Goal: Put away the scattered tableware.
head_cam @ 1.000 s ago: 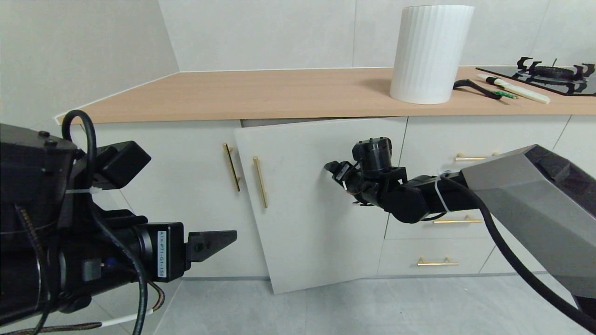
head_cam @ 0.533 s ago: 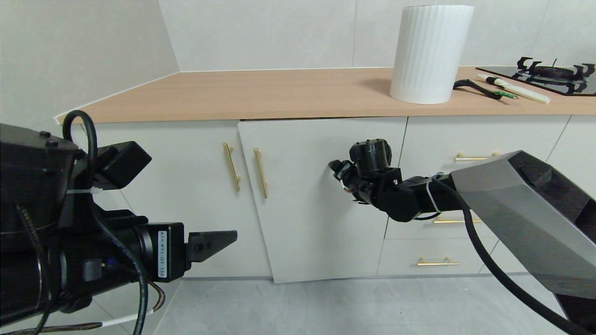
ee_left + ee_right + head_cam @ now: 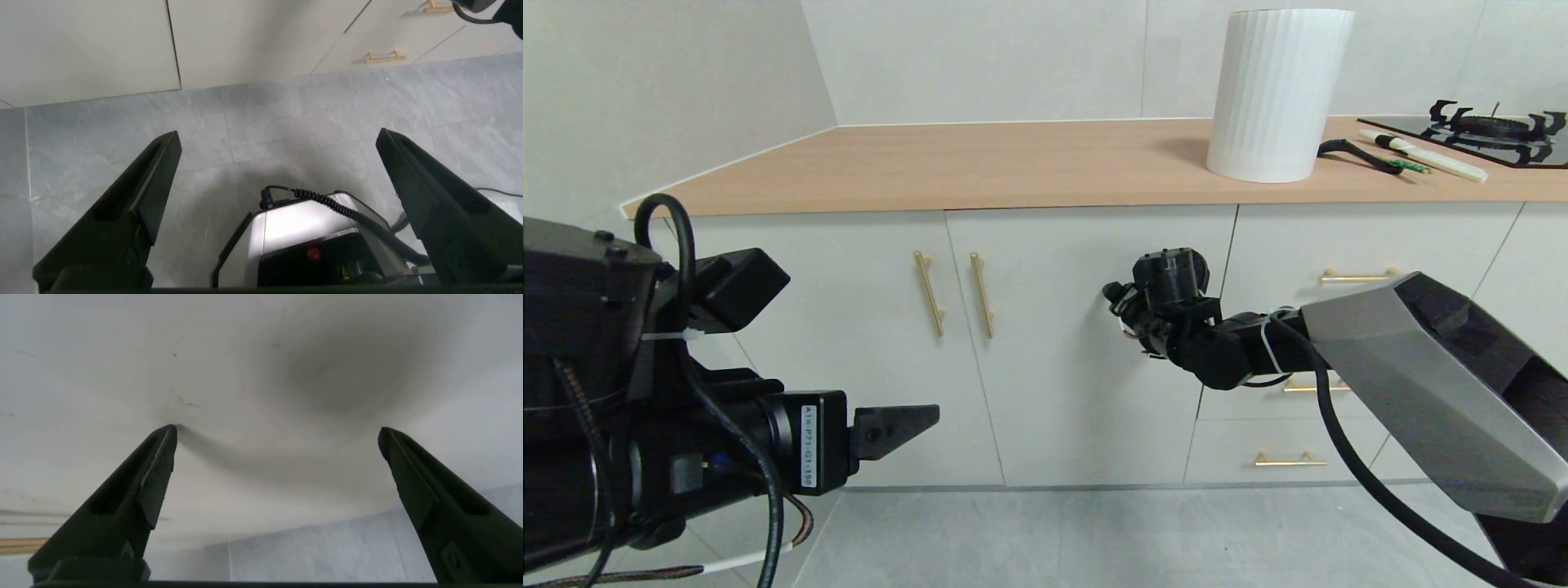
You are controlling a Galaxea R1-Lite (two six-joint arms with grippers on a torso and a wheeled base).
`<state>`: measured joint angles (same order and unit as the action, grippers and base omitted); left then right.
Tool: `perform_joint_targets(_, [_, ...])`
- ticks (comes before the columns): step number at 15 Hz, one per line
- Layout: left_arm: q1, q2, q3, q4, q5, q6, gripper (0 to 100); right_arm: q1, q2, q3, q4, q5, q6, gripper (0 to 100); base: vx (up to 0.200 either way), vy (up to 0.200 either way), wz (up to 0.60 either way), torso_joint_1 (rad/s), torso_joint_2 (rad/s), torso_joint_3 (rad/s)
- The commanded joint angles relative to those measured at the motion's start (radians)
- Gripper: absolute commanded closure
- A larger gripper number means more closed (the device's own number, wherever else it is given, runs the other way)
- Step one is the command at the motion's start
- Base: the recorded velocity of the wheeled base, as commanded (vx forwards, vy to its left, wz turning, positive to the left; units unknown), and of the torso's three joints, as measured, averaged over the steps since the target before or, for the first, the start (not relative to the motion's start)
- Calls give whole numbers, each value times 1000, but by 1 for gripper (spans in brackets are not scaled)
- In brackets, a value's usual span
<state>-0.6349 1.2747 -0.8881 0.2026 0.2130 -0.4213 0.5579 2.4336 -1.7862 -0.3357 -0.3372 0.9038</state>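
Note:
The pale cabinet door with a gold handle stands flush under the wooden counter. My right gripper is open, its fingertips against the door's face. My left gripper hangs low at the left, open and holding nothing, over the grey floor. On the counter at the right lie a black-handled utensil, a green-tipped stick and a cream utensil.
A tall white ribbed container stands on the counter beside the utensils. A gas hob is at the far right. A second door with a gold handle is to the left, and drawers are to the right.
The cabinet door, ajar one second ago, has swung shut, with my right gripper moving forward against it. The left arm has not moved.

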Motion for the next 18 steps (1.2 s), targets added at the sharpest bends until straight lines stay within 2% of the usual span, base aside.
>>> perform_joint_targets(1, [0,2,0,0,0,-1,0,-3,5,-4,0,0,0,0,0,0,0,0,0,0])
perform_joint_targets(5, [0,2,0,0,0,-1,0,-1,-16,11,0,4,0,0,0,0,0,0,0,0])
perform_joint_targets(7, [0,0,0,0,0,-1,0,8,-84,106,-2,49,1,0,0,0,0,0,0,0])
perform_joint_targets(8, [0,0,0,0,0,-1,0,8,-84,106,-2,49,1,0,0,0,0,0,0,0])
perform_joint_targets(9, [0,-3,0,0,0,-1,0,34,-265,366,-14,259,-6,0,0,0,0,0,0,0])
perform_joint_targets(11, [0,-5,0,0,0,-1,0,28,-433,614,-120,523,-125,0,0,0,0,0,0,0])
perform_joint_targets(12, [0,-6,0,0,0,-1,0,17,-487,711,-204,607,-194,0,0,0,0,0,0,0])
perform_joint_targets(14, [1,-21,3,0,0,-1,0,19,-585,815,-289,610,-247,0,0,0,0,0,0,0])
perform_joint_targets(16, [9,-54,18,0,0,-1,0,20,-743,918,-287,607,-316,0,0,0,0,0,0,0])
perform_joint_targets(18, [43,-120,35,1,-1,-2,0,19,-933,1041,-282,587,-393,0,0,0,0,0,0,0])
